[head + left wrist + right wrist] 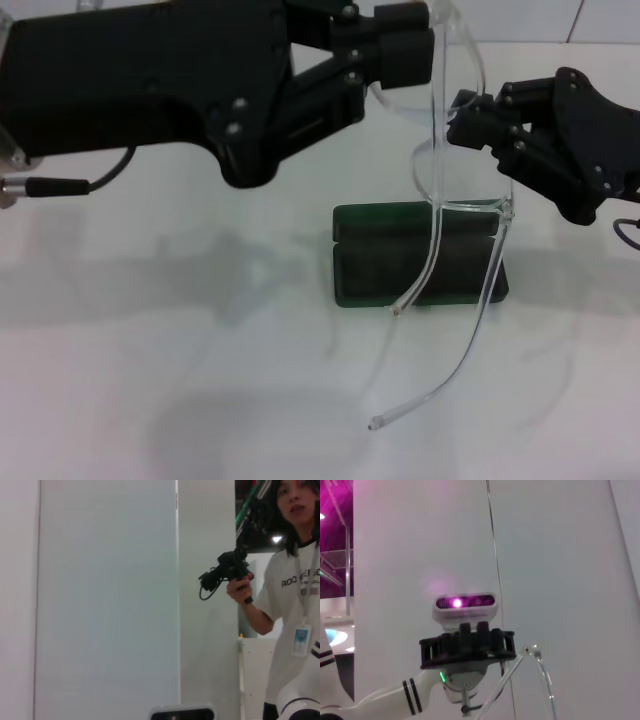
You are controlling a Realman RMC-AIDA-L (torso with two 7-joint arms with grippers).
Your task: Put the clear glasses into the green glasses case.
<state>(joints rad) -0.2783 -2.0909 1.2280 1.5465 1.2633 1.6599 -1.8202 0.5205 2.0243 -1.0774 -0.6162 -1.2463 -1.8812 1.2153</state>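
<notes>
The left gripper (432,45) is clamped on the clear glasses (455,200), raised above the green glasses case (420,255) near the table's (150,400) far edge. The right gripper (465,120) touches the lens; its grip cannot be determined. No lettering is legible on the case.

A black gripper (466,645) on a white robot arm (375,700) sits below a white camera bar glowing magenta (465,603). Thin, fully transparent plastic glasses (532,672) show beside it against a pale wall (560,555).

The clear glasses (450,150) are colourless and see-through, the green glasses case (418,262) is plain dark green, the left gripper (410,45) and right gripper (470,120) are matt black, and the table (150,380) is plain white.
</notes>
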